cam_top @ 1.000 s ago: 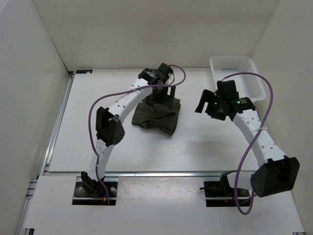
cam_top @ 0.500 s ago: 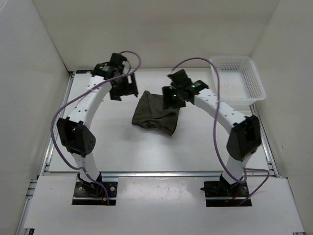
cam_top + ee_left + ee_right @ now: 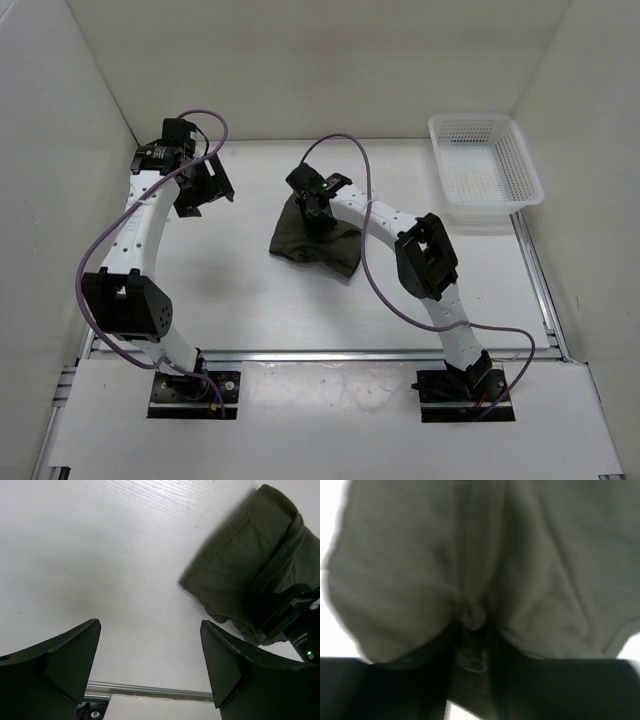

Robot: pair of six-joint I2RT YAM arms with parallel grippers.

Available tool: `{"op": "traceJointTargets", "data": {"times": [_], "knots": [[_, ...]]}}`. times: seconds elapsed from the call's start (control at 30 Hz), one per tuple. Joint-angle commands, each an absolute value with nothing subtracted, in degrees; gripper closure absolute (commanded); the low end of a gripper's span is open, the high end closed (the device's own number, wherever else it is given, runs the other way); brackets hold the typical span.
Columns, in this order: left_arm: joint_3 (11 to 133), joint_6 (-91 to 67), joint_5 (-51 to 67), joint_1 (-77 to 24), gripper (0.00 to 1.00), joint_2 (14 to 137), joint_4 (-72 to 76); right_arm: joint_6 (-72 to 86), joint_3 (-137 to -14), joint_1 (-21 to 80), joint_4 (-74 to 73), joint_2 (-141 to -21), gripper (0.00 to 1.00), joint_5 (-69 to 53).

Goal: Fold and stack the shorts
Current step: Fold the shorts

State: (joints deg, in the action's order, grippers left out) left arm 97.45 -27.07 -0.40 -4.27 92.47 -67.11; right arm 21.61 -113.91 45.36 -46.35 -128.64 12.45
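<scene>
The dark olive-green shorts (image 3: 322, 246) lie bunched in a folded heap at the middle of the table. My right gripper (image 3: 318, 213) is down on the middle of them. In the right wrist view the fabric (image 3: 545, 555) fills the frame, and a ridge of it is pinched between the dark fingers of my right gripper (image 3: 472, 630). My left gripper (image 3: 203, 190) hangs open well to the left of the shorts, with nothing in it. In the left wrist view my left gripper (image 3: 150, 665) is spread over bare table, with the shorts (image 3: 240, 565) up at the right.
A white mesh basket (image 3: 524, 165) stands at the far right corner. White walls close in the table on the left, back and right. A metal rail (image 3: 150, 690) runs along the near edge. Purple cables loop off both arms.
My left arm has swung away from the shorts to the far left, still open. My right arm has come over from beside the basket onto the shorts and closed on the fabric.
</scene>
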Motion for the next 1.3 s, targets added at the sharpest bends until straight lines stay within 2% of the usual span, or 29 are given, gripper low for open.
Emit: {"op": "traceJointTargets", "data": {"times": [0.0, 0.03, 0.07, 0.17, 0.37, 0.6, 0.7, 0.73, 0.8, 0.87, 0.93, 1.03, 1.07, 1.17, 1.2, 1.23, 1.27], "knots": [[96.9, -25.4, 1.1, -2.9, 0.08, 90.6, -66.4, 23.4, -116.9, 44.9, -49.7, -128.1, 0.72, 19.0], [96.9, -24.9, 1.1, -2.9, 0.08, 90.6, -66.4, 23.9, -116.4, 44.9, -49.7, -127.3, 0.8, 19.6], [96.9, -24.9, 1.8, -2.4, 0.09, 91.1, -66.4, 23.9, -116.4, 44.9, -49.7, -126.4, 0.92, 20.8], [96.9, -24.3, 2.3, -2.4, 0.09, 91.1, -65.9, 24.5, -113.6, 44.4, -49.0, -121.0, 1.0, 22.2], [96.4, -22.6, 5.9, -4.4, 0.09, 93.1, -64.7, 22.1, -114.0, 38.5, -47.7, -117.4, 1.0, 23.6], [95.9, -22.0, 8.5, -11.6, 0.11, 98.8, -62.1, 18.2, -124.2, 32.1, -45.5, -128.0, 1.0, 23.0], [95.9, -22.5, 9.1, -14.6, 0.11, 101.9, -61.6, 18.2, -128.2, 30.0, -44.2, -131.8, 0.72, 24.7], [96.5, -22.5, 9.1, -16.1, 0.11, 103.3, -60.9, 18.9, -128.9, 29.1, -44.2, -132.4, 0.39, 25.2], [97.4, -22.5, 9.7, -17.2, 0.11, 105.1, -60.4, 19.8, -129.6, 28.5, -44.2, -132.5, 0.26, 25.9], [99.6, -22.5, 9.8, -19.1, 0.11, 108.2, -60.4, 20.6, -128.1, 28.5, -44.2, -130.4, 0.19, 26.5], [101.3, -22.5, 9.8, -20.7, 0.11, 111.4, -60.4, 21.1, -123.9, 28.5, -43.5, -126.3, 0.18, 27.0], [104.2, -22.5, 9.2, -20.7, 0.15, 114.4, -60.4, 21.6, -116.4, 28.5, -41.7, -119.6, 0.31, 23.2], [104.9, -22.5, 9.2, -20.7, 0.18, 115.7, -60.4, 22.3, -114.8, 28.5, -41.7, -117.3, 0.5, 19.6], [105.5, -22.0, 9.2, -20.7, 0.27, 118.0, -58.6, 24.4, -108.8, 29.2, -41.7, -113.7, 0.78, 15.2], [105.5, -22.0, 9.2, -20.7, 0.31, 118.7, -57.9, 25.1, -106.8, 29.2, -41.7, -112.8, 0.9, 13.9], [105.5, -22.0, 9.2, -20.7, 0.36, 119.3, -57.4, 27.0, -102.3, 29.7, -41.7, -111.8, 0.94, 12.9], [105.5, -22.0, 9.2, -20.7, 0.46, 120.7, -56.9, 27.9, -100.0, 29.7, -41.7, -110.0, 0.98, 12.2]]}}
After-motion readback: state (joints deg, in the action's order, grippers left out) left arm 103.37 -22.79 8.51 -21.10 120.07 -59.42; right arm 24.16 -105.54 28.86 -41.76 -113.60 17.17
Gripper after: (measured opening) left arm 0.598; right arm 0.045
